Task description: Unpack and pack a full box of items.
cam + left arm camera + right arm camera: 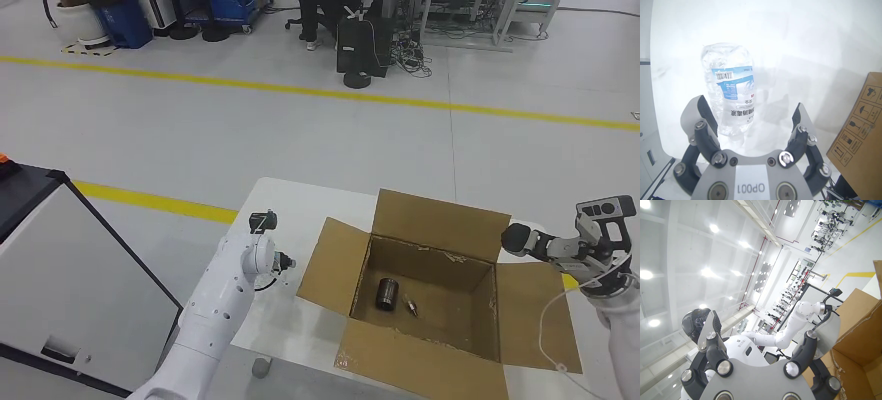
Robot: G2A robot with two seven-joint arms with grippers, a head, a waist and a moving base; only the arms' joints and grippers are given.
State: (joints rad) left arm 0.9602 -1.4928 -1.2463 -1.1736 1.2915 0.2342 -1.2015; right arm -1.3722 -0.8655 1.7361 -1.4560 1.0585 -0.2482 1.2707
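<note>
An open cardboard box [340, 265] sits on the white table [290, 200]. Inside it lie a dark cylinder [388, 293] and a small pointed item [412, 303]. On the table left of the box is a clear bottle [728, 83] with a blue and white label. My left gripper [750, 102] hangs open over the bottle. One finger is close beside the bottle and the other stands well apart from it. My right gripper [770, 313] is open and holds nothing. It is raised beside the box's right flap [857, 317] and points up toward the ceiling.
The box's side wall [857, 121] stands close to the left gripper. A small grey object [262, 368] lies near the table's front edge. A grey cabinet [60, 270] stands left of the table. All box flaps are folded outward.
</note>
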